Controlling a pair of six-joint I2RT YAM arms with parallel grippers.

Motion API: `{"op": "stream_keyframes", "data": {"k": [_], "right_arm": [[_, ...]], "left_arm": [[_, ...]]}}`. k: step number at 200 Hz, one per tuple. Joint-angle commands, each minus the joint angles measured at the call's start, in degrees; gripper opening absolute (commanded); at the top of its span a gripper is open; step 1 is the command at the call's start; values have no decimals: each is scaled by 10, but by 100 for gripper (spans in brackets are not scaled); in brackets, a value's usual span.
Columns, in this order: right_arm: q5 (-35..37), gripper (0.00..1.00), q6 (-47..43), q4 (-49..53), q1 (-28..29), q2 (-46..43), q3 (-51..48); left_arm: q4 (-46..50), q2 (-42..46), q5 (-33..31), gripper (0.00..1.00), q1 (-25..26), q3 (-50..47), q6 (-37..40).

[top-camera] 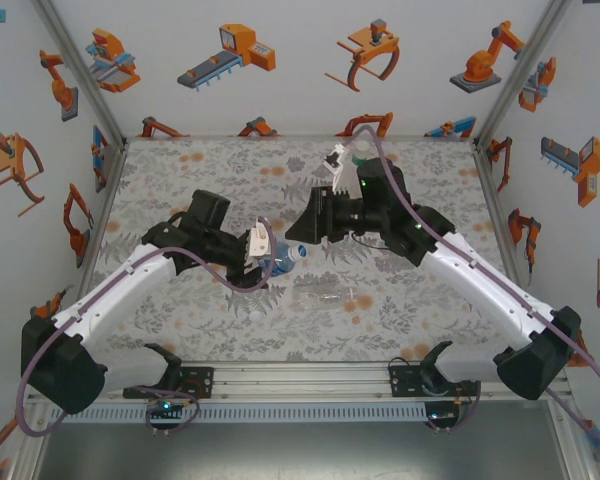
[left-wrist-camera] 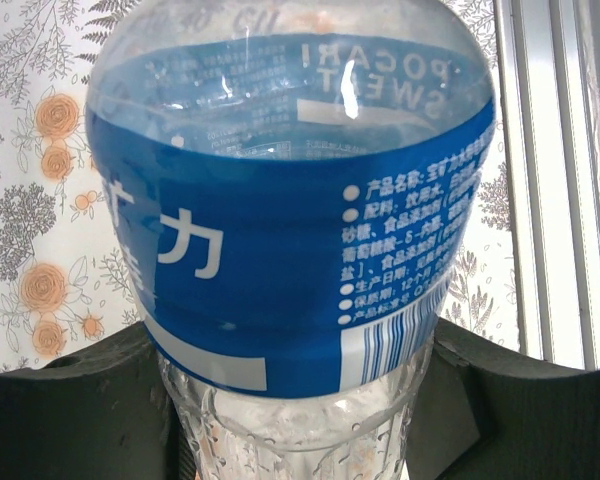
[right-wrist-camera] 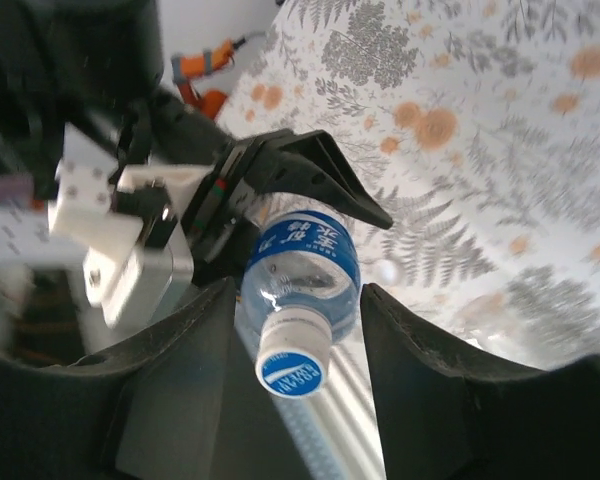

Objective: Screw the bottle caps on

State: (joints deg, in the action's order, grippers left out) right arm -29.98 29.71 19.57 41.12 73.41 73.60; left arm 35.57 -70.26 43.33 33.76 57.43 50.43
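Bottle point(top-camera: 285, 258) with blue label sat clamped in the left gripper point(top-camera: 268, 262) over mid-mat point(top-camera: 410, 300), long axis aimed cap point(right-wrist-camera: 292, 365) first into the right gripper point(right-wrist-camera: 298, 292), whose fingers stood parted beside the cap, holding nothing.

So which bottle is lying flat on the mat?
The clear unlabelled bottle, on its side on the mat. The blue-label bottle is held up in the jaws of the left gripper.

Light is bright and even; shadows on my counter point(top-camera: 210, 170) are faint. Glare streaks the blue-label bottle point(left-wrist-camera: 350, 85) at my left wrist. My right wrist view blurs leftward.
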Motion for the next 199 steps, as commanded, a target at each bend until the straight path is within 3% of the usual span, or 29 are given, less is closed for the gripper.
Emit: {"op": "stream_keyframes", "data": {"k": [1,33,78,106,199], "right_arm": [[-79,51,-238,2,-2,0,29],[-177,51,-484,38,-2,-14,33],[-221,51,-721,109,-1,-19,25],[-235,51,-768,92,-1,-22,4],[-250,40,-779,86,0,-21,-13]], "left_arm": [[-2,11,25,0,1,12,14],[-2,12,25,0,1,11,15],[-2,17,27,0,1,10,17],[-2,18,27,0,1,8,17],[-2,21,30,0,1,9,18]]}}
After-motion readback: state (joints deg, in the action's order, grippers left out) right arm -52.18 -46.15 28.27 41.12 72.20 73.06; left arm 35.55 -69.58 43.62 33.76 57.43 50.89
